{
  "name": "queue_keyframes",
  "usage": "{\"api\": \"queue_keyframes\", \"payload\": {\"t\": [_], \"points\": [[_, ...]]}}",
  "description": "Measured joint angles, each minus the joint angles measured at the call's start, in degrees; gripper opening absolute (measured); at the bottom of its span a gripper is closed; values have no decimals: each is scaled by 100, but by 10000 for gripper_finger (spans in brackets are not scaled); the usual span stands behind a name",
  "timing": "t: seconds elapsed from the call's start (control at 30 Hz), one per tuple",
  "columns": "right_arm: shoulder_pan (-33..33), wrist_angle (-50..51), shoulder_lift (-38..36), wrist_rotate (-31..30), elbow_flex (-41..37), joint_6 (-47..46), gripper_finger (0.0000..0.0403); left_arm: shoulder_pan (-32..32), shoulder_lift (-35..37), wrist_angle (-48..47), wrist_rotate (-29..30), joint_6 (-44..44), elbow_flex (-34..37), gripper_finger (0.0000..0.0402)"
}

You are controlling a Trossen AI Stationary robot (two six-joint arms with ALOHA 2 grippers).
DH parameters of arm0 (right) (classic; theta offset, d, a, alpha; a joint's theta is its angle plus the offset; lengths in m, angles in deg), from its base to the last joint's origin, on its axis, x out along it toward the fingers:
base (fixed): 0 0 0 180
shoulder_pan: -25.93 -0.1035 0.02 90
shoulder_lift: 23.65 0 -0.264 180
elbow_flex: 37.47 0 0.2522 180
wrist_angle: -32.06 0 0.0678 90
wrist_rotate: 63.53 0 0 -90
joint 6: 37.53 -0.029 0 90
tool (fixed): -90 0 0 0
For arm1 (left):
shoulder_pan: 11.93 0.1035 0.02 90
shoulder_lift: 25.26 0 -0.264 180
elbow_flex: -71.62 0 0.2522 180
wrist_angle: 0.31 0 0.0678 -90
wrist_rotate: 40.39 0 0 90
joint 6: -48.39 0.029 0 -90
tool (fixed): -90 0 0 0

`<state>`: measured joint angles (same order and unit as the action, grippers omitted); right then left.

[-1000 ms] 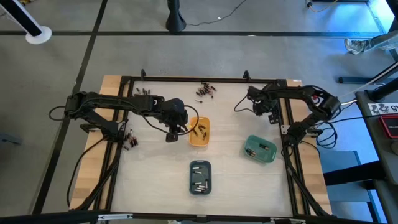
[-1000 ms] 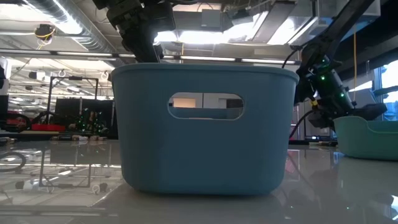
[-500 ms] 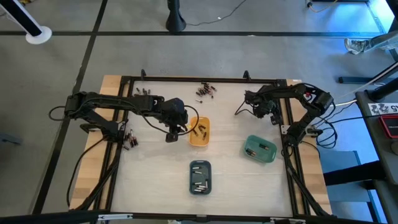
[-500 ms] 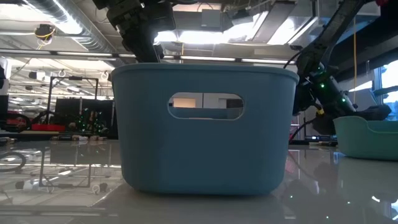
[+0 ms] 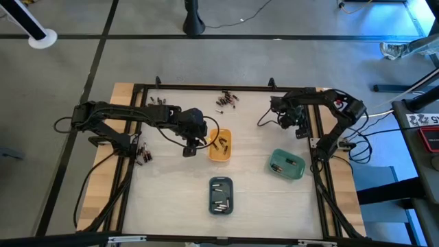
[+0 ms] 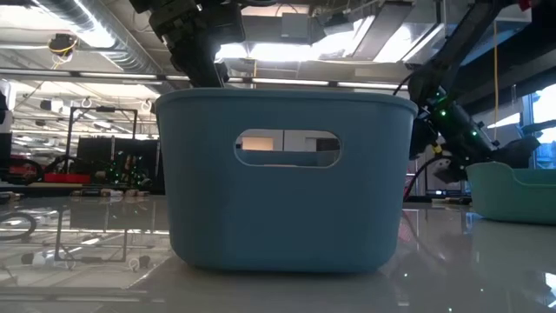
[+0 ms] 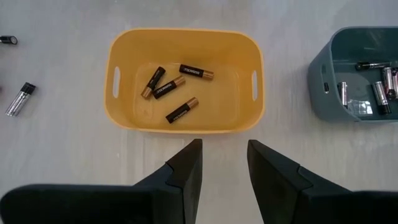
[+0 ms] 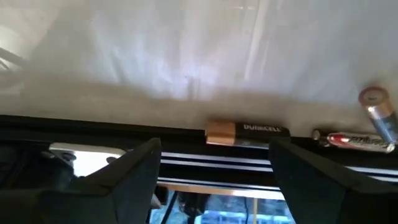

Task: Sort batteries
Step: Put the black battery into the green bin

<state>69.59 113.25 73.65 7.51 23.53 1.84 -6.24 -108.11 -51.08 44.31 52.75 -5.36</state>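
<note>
The left hand (image 7: pixel 224 171) hangs just beside the orange tray (image 7: pixel 186 121), on the tray's left in the high view, its two dark fingers (image 7: pixel 186 168) parted by a narrow gap with nothing between them. Four batteries (image 7: pixel 180 93) with dark bodies and copper-coloured ends lie loose on the floor of that tray, just ahead of the fingertips and not touching them. The slate-blue tray (image 7: pixel 323 93) stands near the orange one and holds several silvery cells (image 7: pixel 379 93), and two more cells (image 7: pixel 18 99) lie on the bare bench on the orange tray's other side. The right hand (image 5: pixel 293 122) is up at the far right of the bench, close to the black frame rail (image 8: pixel 186 149), its fingers (image 8: pixel 134 177) spread wide and empty; a dark cell with a copper end (image 8: pixel 247 132) lies against the rail between them but farther off, and a silvery cell with a reddish mark (image 8: pixel 354 140) lies beside it (a further metallic one shows at the edge). In the high view a small heap of cells (image 5: pixel 226 100) sits at the far edge of the white bench (image 5: pixel 171 192), well apart from both hands, and the green tray (image 5: pixel 287 165) stands near the right arm. The low view is filled by the slate-blue tray's wall, with a workshop of shelves and ceiling lights behind it.
</note>
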Motion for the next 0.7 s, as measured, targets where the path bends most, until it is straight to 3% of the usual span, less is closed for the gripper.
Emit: {"api": "queue_keyframes", "payload": {"t": [0.47,0.7], "points": [[62,-232,271,-254,9,-191,298,-4,0,4,1,166,0,116],[-51,-52,59,92,310,-338,298,-2,0,0,2,165,0,116]]}}
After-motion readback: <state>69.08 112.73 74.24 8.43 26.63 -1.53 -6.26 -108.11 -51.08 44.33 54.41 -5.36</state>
